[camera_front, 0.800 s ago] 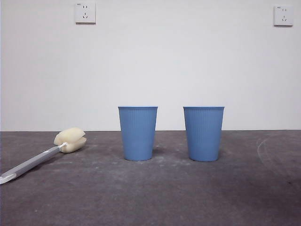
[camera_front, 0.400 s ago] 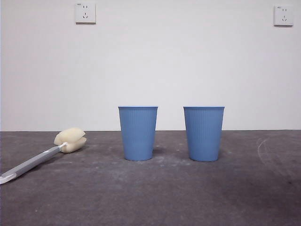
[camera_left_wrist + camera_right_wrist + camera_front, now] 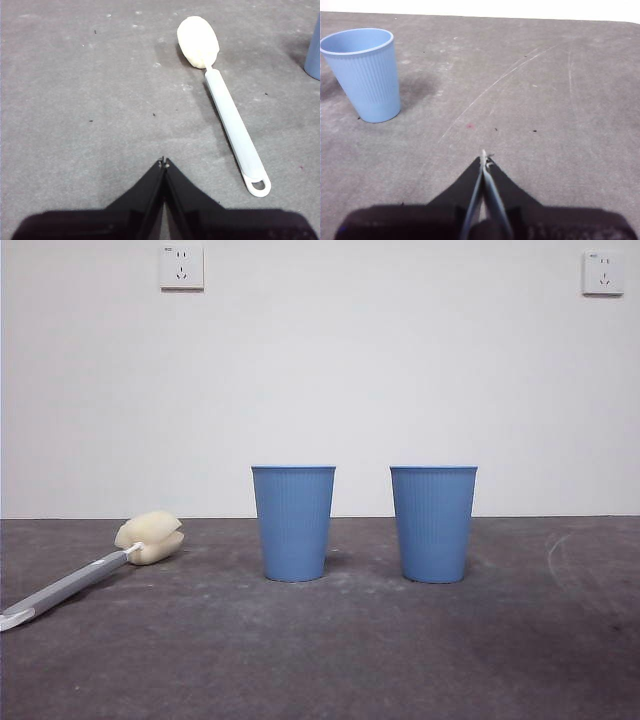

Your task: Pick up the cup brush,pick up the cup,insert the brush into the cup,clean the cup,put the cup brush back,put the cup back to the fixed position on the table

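The cup brush [image 3: 95,568] lies flat on the table [image 3: 330,660] at the left, its cream sponge head pointing away from the front edge. It also shows in the left wrist view [image 3: 225,105]. Two identical blue ribbed cups stand upright side by side, one left of centre [image 3: 293,523], one right of centre [image 3: 433,523]. The right wrist view shows one cup [image 3: 363,74]. My left gripper [image 3: 163,162] is shut and empty, above the table beside the brush handle. My right gripper [image 3: 484,157] is shut and empty, apart from the cup. Neither arm shows in the front view.
A white wall with two sockets, one at the left [image 3: 181,267] and one at the right [image 3: 603,272], stands behind the table. A blue cup's edge [image 3: 314,50] shows at the side of the left wrist view. Pale curved scratches [image 3: 495,85] mark the table.
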